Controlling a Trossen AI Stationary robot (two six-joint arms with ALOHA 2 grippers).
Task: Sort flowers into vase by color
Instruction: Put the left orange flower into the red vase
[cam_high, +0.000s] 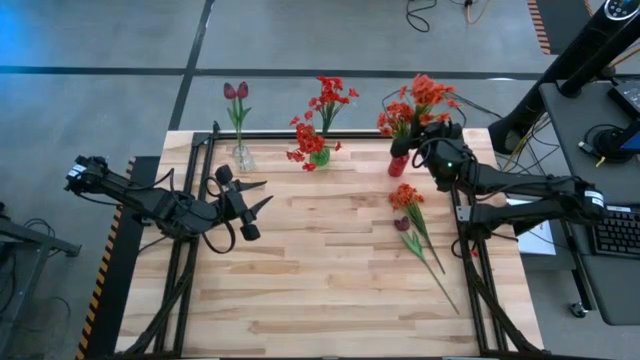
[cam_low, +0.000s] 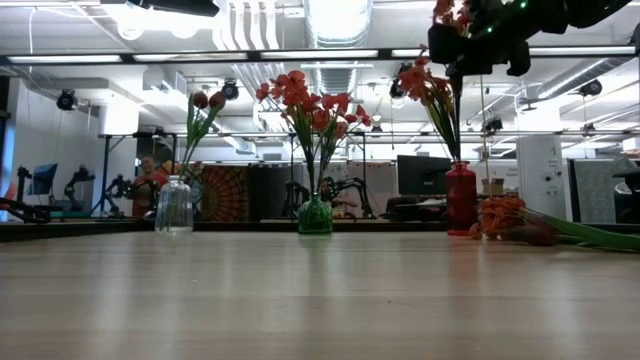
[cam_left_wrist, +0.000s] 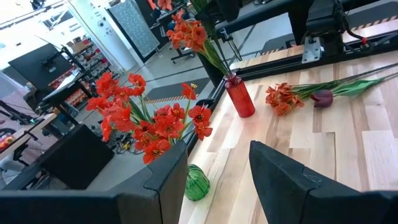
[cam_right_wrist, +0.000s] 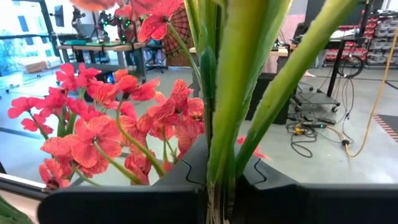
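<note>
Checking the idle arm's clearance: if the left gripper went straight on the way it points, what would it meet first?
Probably the green vase of red flowers, seen between the open left gripper's fingers; depth unclear.

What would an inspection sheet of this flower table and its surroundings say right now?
Surface: wooden table, flat.
Job's things: maroon tulips in clear vase; red flowers in green vase; orange flowers in red vase; loose orange flower and loose maroon tulip lying on the table.
Clutter: nothing seen.
Grippers: left gripper open, empty; right gripper shut on orange flower stems above the red vase.
Cables: cables on floor.
Surroundings: keyboard, workshop benches.
</note>
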